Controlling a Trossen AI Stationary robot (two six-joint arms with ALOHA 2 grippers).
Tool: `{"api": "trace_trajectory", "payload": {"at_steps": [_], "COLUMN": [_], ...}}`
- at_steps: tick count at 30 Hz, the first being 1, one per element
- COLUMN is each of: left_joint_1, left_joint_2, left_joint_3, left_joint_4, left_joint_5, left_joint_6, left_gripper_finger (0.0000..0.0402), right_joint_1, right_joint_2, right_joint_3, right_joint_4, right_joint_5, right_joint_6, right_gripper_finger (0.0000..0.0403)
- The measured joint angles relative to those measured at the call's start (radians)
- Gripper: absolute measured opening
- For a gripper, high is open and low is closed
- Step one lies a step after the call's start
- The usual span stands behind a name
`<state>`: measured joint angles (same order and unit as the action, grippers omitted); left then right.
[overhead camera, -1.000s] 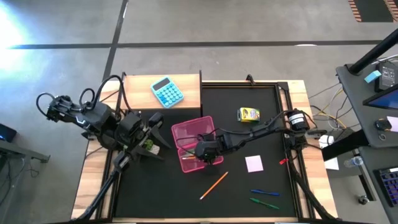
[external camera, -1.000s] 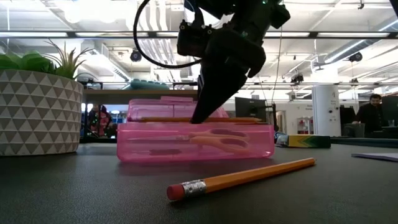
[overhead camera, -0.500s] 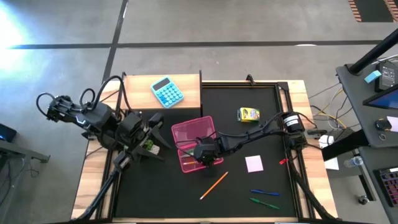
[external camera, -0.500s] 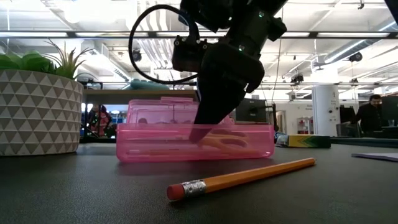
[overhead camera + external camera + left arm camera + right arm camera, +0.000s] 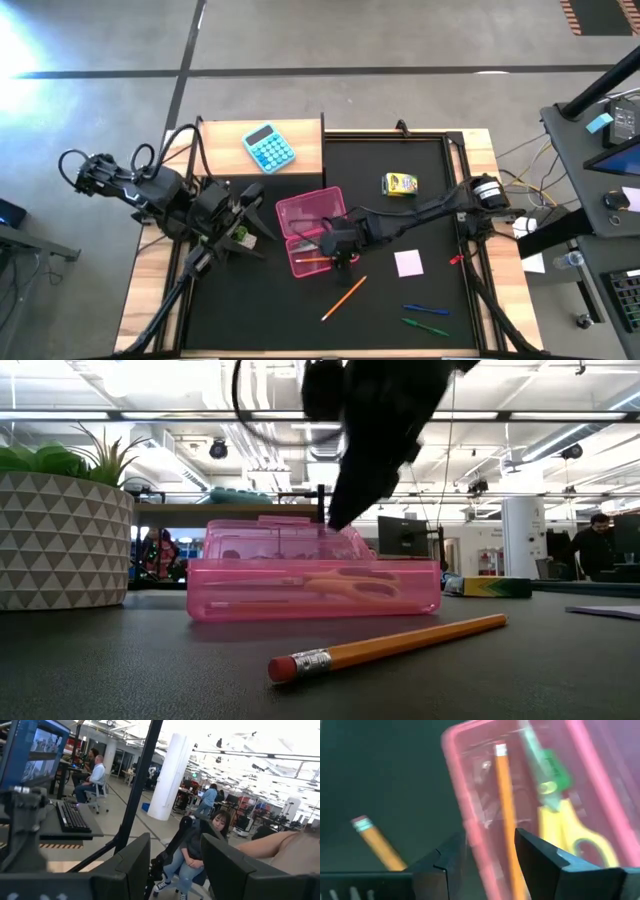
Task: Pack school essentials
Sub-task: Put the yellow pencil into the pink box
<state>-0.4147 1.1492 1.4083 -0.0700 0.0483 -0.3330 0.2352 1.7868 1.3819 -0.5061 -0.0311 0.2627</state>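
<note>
- Pencil, orange, lies lengthwise inside the pink case at table centre, beside the yellow-handled scissors.
- Right gripper hangs just over the case's near edge, fingers spread, nothing between them.
- Second pencil on the mat just in front of the case.
- Note pad, crayon box, pens lie farther right.
- Left gripper parked at the table's left by the plant, fingers parted, empty.

Overhead camera is looking straight down; table-level camera is facing across, close to the pink case, also sitting near centre overhead; left wrist camera is looking out across the room, right one down at the case.
</note>
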Motion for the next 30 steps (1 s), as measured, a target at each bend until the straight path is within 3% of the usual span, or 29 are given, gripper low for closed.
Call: {"api": "trace_trajectory", "payload": {"at_steps": [5, 11, 30], "left_joint_1": [0.0, 0.0, -0.006], "left_joint_2": [0.0, 0.018, 0.044], "left_joint_3": [-0.026, -0.029, -0.029], "left_joint_4": [0.002, 0.01, 0.01], "left_joint_5": [0.0, 0.0, 0.0], "left_joint_6": [-0.002, -0.003, -0.056], "left_gripper_finger": [0.0157, 0.0157, 0.0157], "right_joint_1": [0.128, 0.232, 0.238], "right_joint_2": [-0.022, 0.027, 0.113], "right_joint_3": [0.0, -0.001, -0.003], "right_joint_4": [-0.015, -0.01, 0.008], "right_joint_5": [-0.004, 0.064, 0.074], "right_joint_6": [-0.042, -0.229, -0.313], "right_gripper_finger": [0.0145, 0.0128, 0.0109]}}
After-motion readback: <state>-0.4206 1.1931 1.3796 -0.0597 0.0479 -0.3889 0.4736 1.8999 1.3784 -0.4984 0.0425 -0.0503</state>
